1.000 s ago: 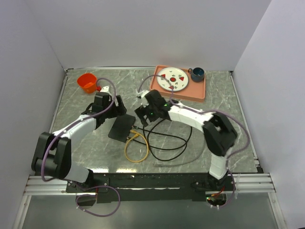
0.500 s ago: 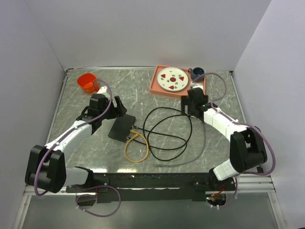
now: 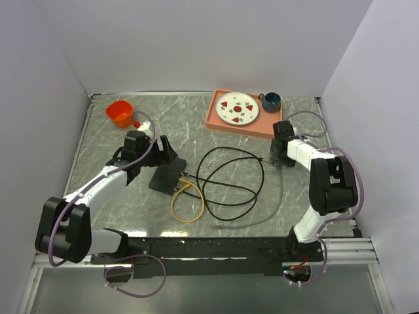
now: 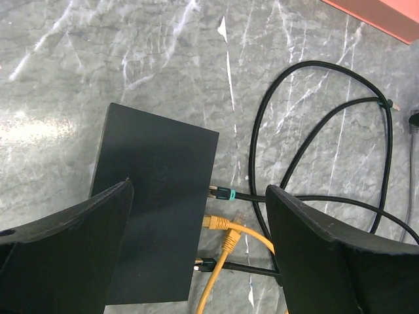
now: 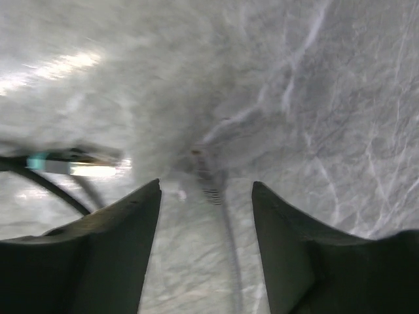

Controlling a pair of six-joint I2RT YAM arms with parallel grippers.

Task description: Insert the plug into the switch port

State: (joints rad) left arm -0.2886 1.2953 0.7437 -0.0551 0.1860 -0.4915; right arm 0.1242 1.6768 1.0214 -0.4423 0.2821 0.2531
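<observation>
The flat black box [image 3: 167,175] lies left of centre; in the left wrist view [image 4: 154,196] its narrow port side [image 4: 208,226] faces right. A teal-banded black plug [image 4: 224,193], a yellow plug [image 4: 216,222] and a black plug [image 4: 204,264] sit at that side. My left gripper [image 3: 160,154] hovers open and empty over the box [image 4: 200,190]. My right gripper [image 3: 280,153] is open and empty at the right. A loose grey plug [image 5: 206,173] lies below, between its fingers, blurred. The grey cable [image 3: 272,196] trails toward the front.
A black cable [image 3: 232,176] loops across the centre, its free teal-banded end [image 5: 72,162] left of the right gripper. A yellow cable [image 3: 186,206] coils near the box. A salmon tray [image 3: 213,119] with a plate and blue cup stands at the back; an orange cup [image 3: 120,113] at back left.
My right arm has swung from beside the box across to the right side and now hangs over the grey cable's end. My left gripper has shifted slightly over the box.
</observation>
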